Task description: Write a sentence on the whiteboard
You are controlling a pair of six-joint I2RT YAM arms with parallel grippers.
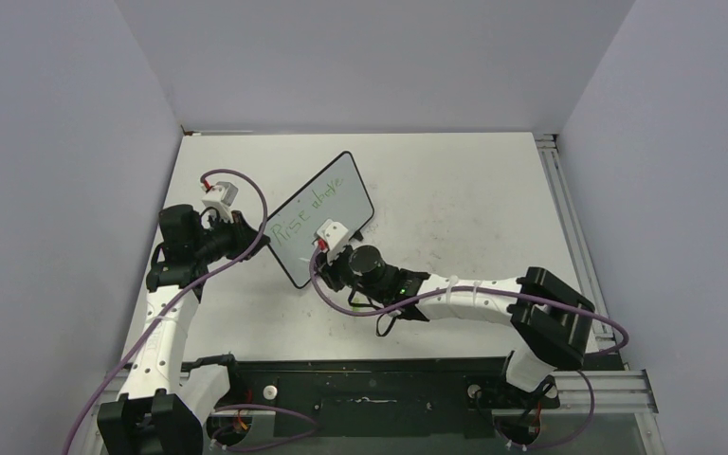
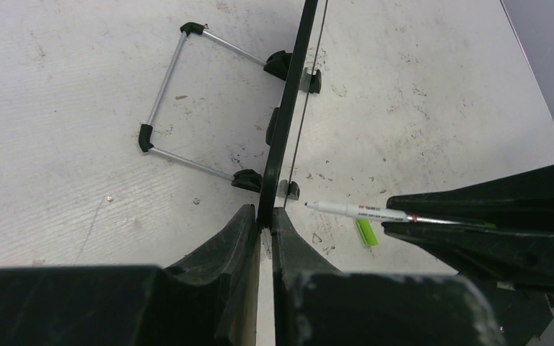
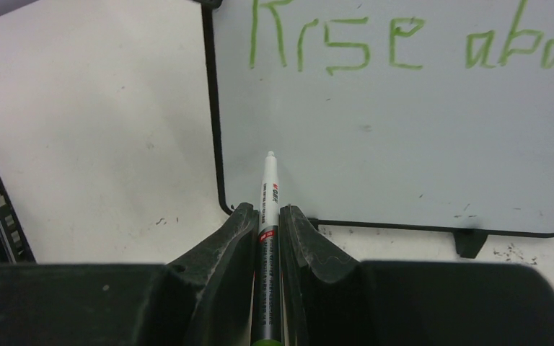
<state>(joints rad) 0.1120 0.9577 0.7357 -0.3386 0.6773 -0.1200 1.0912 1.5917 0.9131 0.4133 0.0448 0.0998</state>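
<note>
the white, scuffed desk (image 1: 455, 190) fills the floor of the walled bay. the whiteboard (image 1: 294, 256) stands on it left of centre, upright on small black feet, set on a diagonal between the two arms with its written face toward the right arm. behind it a thin wire stand (image 2: 166, 94) with black corners lies flat on the desk, joined to the board's foot.

the left hand (image 2: 265, 216) is closed narrow on the near side edge of the board, one finger on each face of the black frame. the right hand (image 3: 268, 213) is closed on a marker (image 3: 268, 184), which runs forward between its fingers, tip pointing at the bare lower left part of the board. the tip is just beside the surface; i cannot tell whether it touches.

the sentence (image 3: 332, 47) is in thin green letters along the upper part of the board, reading "rise" and then a word starting "abo", cut off by the edge of the right wrist view. a small green piece (image 2: 366, 232) lies on the desk under the marker.
</note>
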